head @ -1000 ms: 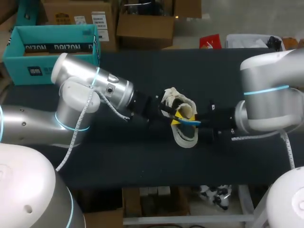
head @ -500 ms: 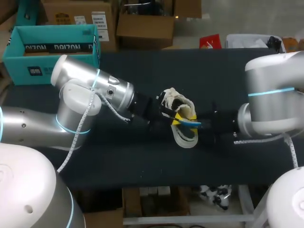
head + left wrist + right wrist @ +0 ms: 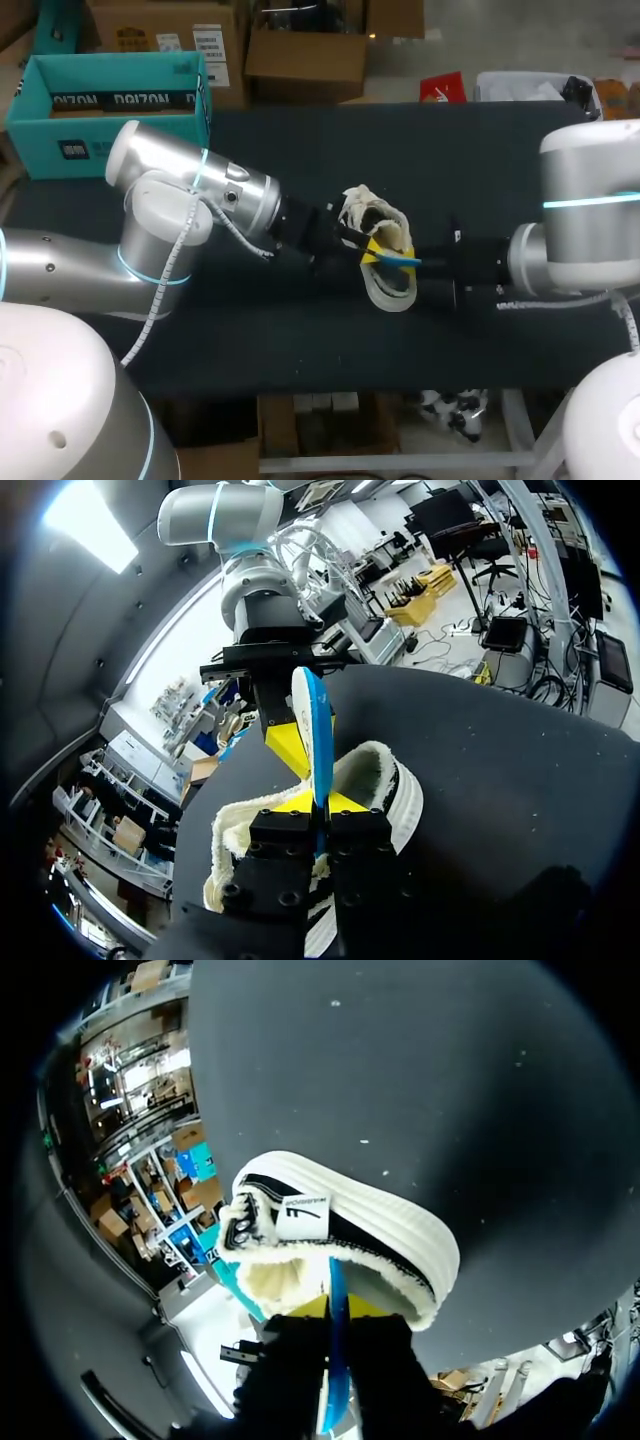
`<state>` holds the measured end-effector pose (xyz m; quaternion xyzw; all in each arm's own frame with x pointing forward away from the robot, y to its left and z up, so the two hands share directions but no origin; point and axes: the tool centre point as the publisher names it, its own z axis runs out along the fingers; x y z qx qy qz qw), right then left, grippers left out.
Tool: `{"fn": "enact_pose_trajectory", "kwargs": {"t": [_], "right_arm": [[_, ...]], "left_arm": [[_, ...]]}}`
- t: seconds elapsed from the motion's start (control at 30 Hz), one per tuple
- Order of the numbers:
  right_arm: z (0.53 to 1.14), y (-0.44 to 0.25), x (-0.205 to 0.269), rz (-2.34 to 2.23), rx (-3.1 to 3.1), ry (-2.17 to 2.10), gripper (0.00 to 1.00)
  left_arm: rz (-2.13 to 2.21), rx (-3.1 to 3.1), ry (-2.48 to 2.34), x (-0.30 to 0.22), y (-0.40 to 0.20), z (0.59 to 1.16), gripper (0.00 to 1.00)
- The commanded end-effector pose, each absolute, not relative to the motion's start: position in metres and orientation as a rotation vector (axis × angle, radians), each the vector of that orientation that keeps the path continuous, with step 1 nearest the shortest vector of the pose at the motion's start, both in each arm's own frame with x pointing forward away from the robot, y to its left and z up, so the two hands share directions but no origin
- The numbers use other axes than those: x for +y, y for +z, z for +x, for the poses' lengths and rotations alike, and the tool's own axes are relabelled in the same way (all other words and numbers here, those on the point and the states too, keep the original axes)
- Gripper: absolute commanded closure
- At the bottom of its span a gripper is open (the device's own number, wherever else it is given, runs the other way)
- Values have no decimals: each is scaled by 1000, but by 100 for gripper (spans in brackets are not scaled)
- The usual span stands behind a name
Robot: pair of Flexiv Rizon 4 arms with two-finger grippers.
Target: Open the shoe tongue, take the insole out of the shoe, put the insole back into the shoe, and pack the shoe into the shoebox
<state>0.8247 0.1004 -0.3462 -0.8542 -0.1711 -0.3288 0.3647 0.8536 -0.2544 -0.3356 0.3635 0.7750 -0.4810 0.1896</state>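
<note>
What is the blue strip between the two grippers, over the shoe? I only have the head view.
Observer: The left wrist view shows it is the insole, standing on edge above the opening of the shoe.
Operator: Which gripper holds it?
Observer: Both. In the left wrist view, the left gripper pinches one end and the right gripper the other.
Operator: Is any of it inside the shoe?
Observer: In the right wrist view its far end reaches the fleece lining at the opening. I cannot tell how deep it goes.
</note>
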Motion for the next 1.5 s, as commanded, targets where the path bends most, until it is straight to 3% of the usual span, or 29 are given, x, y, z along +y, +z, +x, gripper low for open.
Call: {"fn": "enact_pose_trajectory", "kwargs": {"t": [0.03,0.53,0.73,0.83,0.9,1.07,1.17,1.2,1.27,1.37,1.4,1.5], "right_arm": [[827,-349,102,-2191,-437,-854,100],[856,-365,101,-2225,-423,-833,100],[852,-362,98,-2246,-416,-844,100],[854,-363,96,-2249,-412,-846,100],[857,-367,96,-2248,-404,-838,100],[860,-372,94,-2243,-392,-830,100],[860,-372,92,-2241,-389,-829,100],[860,-372,92,-2241,-387,-828,100],[859,-372,92,-2241,-383,-822,100],[852,-368,92,-2236,-379,-823,100],[849,-366,92,-2239,-379,-829,72],[840,-359,92,-2247,-379,-842,67]], "left_arm": [[1010,2176,-1348,-260,-342,858,100],[951,2209,-1357,-261,-355,879,99],[964,2198,-1365,-262,-351,878,76],[976,2191,-1365,-264,-349,875,54],[982,2187,-1365,-264,-347,873,54],[1006,2168,-1363,-266,-344,865,69],[1010,2165,-1363,-267,-343,863,72],[1011,2165,-1361,-268,-344,863,77],[1010,2168,-1354,-270,-345,863,98],[1003,2174,-1346,-270,-346,864,100],[1001,2176,-1344,-270,-347,864,100],[994,2179,-1346,-268,-349,865,100]]}}
